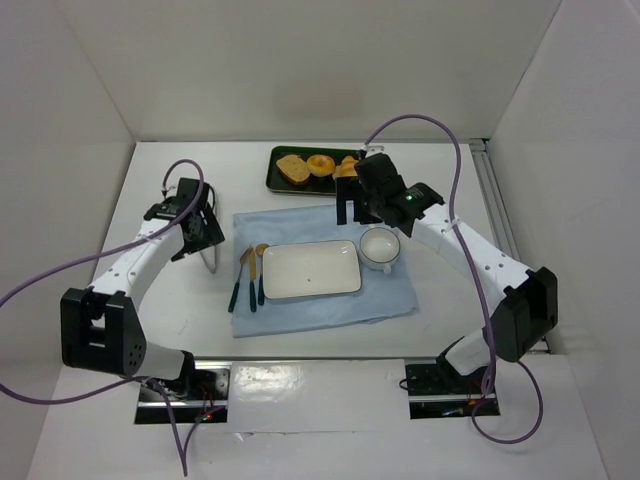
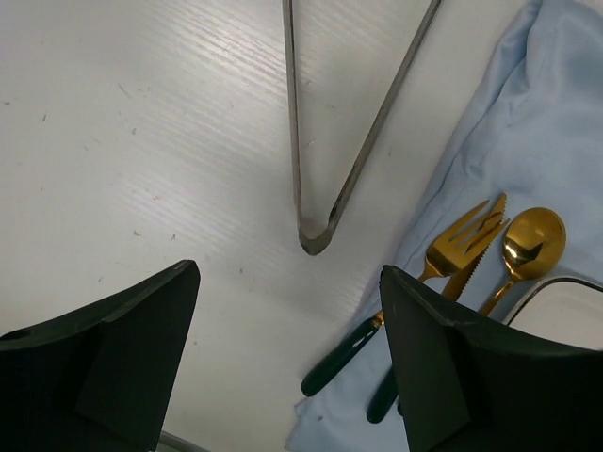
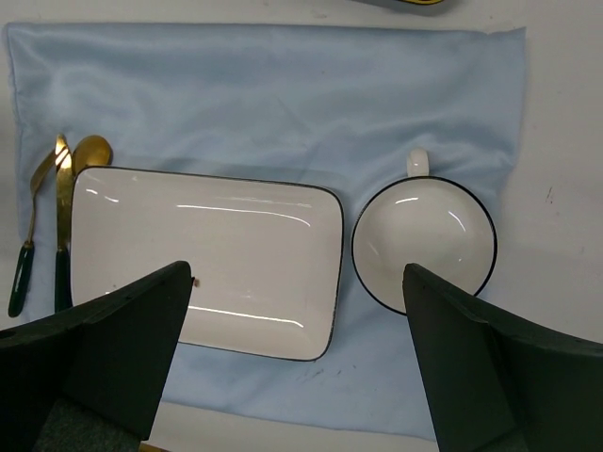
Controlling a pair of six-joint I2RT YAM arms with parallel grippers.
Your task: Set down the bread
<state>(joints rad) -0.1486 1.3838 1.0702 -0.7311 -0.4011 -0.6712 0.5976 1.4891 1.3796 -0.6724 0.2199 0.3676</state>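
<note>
Bread is prob light & squishy, so pinch it gently mid-body w/ the right tool, spread & empty atm.

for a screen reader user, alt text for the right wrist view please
The open, empty right gripper hangs over an empty white plate on a blue cloth. An empty white cup sits right of the plate, gold cutlery left of it.
</note>
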